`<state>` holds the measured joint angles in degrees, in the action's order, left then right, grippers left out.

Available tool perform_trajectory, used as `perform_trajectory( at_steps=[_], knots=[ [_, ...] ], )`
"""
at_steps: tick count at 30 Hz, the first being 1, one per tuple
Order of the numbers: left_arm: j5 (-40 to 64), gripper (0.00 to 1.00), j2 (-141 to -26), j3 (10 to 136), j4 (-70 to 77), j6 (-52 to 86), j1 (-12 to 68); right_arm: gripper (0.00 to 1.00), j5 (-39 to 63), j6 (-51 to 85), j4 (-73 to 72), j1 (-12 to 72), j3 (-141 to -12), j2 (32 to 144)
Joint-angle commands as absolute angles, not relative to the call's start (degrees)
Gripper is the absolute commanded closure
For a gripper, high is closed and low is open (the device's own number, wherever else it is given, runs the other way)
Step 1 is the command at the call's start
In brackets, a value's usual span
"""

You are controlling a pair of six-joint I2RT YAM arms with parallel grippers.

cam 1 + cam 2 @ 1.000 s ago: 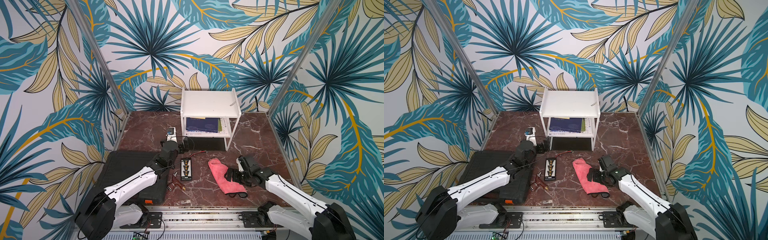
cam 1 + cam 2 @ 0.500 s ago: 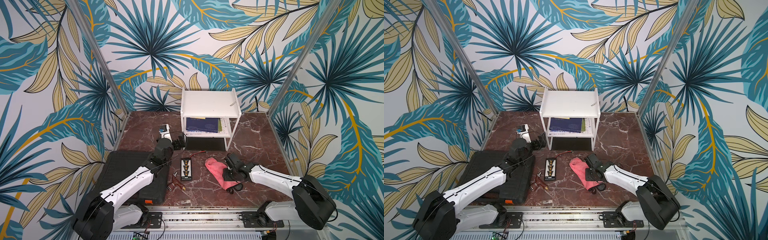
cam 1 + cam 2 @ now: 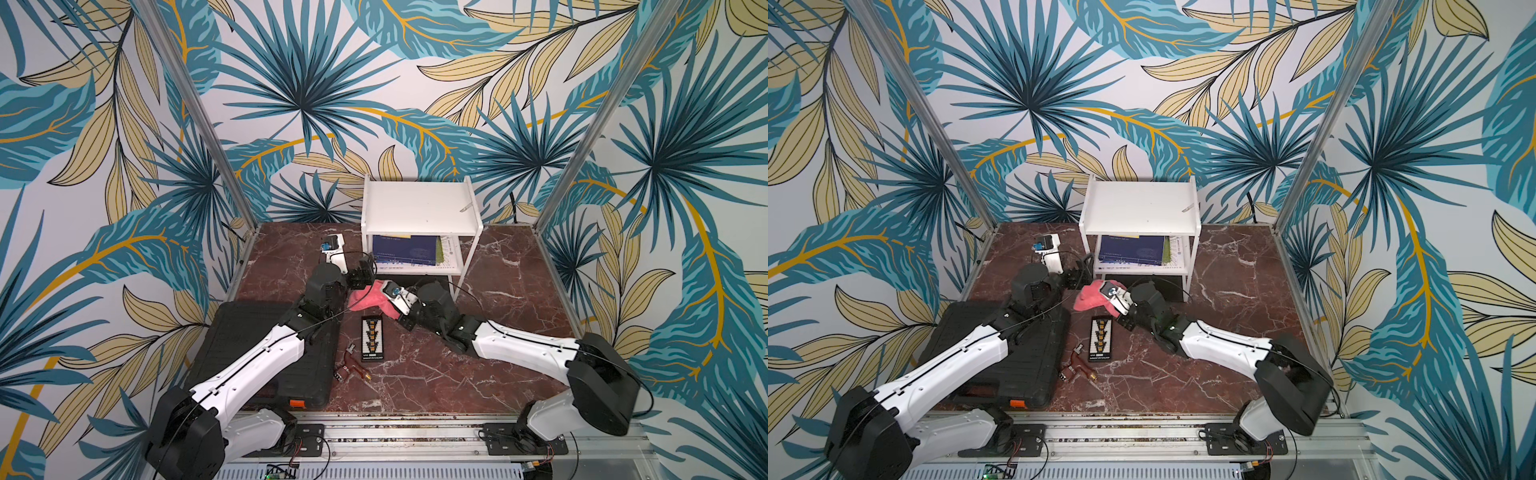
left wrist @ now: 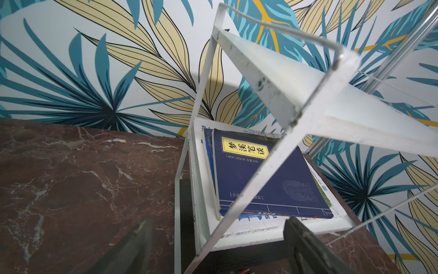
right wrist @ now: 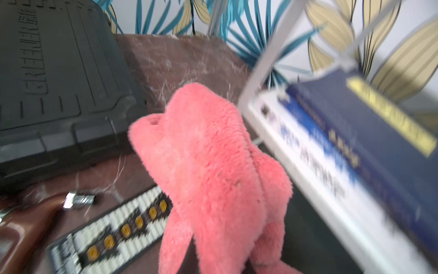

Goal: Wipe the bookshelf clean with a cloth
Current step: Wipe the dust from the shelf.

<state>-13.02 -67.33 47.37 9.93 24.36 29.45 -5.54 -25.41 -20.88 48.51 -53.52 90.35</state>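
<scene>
The bookshelf (image 3: 417, 203) stands mid back edge of the worktop (image 3: 511, 266), with books (image 3: 405, 249) on its lower tier. The right gripper (image 3: 386, 307) is clamped on the cloth (image 3: 362, 297), held up just before the shelf's front left leg. The left gripper (image 3: 363, 270), jaws wide, is beside that leg. Bare marble runs to the right edge. A case (image 3: 257, 332) fills the front left corner.
</scene>
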Motion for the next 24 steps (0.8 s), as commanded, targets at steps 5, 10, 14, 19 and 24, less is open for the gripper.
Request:
perform_trajectory(
  at_steps=[5, 10, 14, 19, 24],
  knots=[
    [-15.88, 0.06, -62.00, 47.64, 2.29, 26.18, 27.80, 1.00, -12.04, -48.42, -31.01, 49.74, -59.11, 105.87],
    [-14.83, 0.04, -61.06, 46.37, 0.50, 26.03, 27.39, 1.00, -12.04, -46.77, -26.25, 49.80, -56.16, 108.66],
    [-13.17, 0.03, -62.24, 45.88, 2.58, 26.71, 27.34, 1.00, -13.16, -45.93, -29.25, 49.75, -60.44, 106.09],
    [-9.96, 0.03, -63.65, 46.36, 4.15, 27.45, 27.33, 1.00, -15.23, -47.95, -32.44, 49.77, -64.59, 106.36],
    [-2.37, 0.02, -65.40, 46.58, 7.46, 25.44, 27.33, 1.00, -23.07, -57.17, -32.14, 49.31, -54.30, 107.26]
  ],
)
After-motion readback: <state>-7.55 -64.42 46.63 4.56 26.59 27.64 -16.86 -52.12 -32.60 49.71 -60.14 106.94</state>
